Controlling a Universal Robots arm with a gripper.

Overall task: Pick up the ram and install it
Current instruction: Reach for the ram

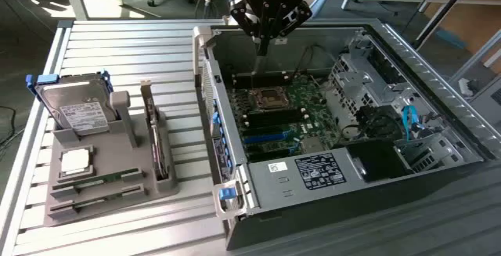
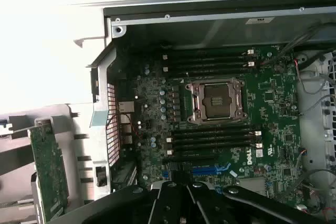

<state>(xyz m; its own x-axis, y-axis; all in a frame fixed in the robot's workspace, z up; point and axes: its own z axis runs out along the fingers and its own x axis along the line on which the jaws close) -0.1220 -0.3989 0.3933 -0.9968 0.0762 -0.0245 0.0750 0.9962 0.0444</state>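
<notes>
Two ram sticks [image 1: 98,180] [image 1: 98,196], thin and green, lie in the front slots of a grey holder [image 1: 125,150] at the exterior view's left. My gripper [image 1: 262,49] hangs over the back of the open computer case [image 1: 313,177], far from the holder. Its fingers are shut with nothing between them. Below it lies the green motherboard [image 1: 309,100] with empty black memory slots [image 2: 210,137] [image 2: 207,59] on both sides of the processor socket [image 2: 218,100]. In the wrist view my gripper [image 2: 188,186] sits at the near edge, jaws together.
The holder also carries a hard drive [image 1: 74,106], a square silver processor chip [image 1: 74,161] and an upright expansion card [image 1: 156,144] [image 2: 47,171]. The case's metal walls and drive cage [image 1: 368,86] surround the board. All of it rests on a slatted metal table [image 1: 133,39].
</notes>
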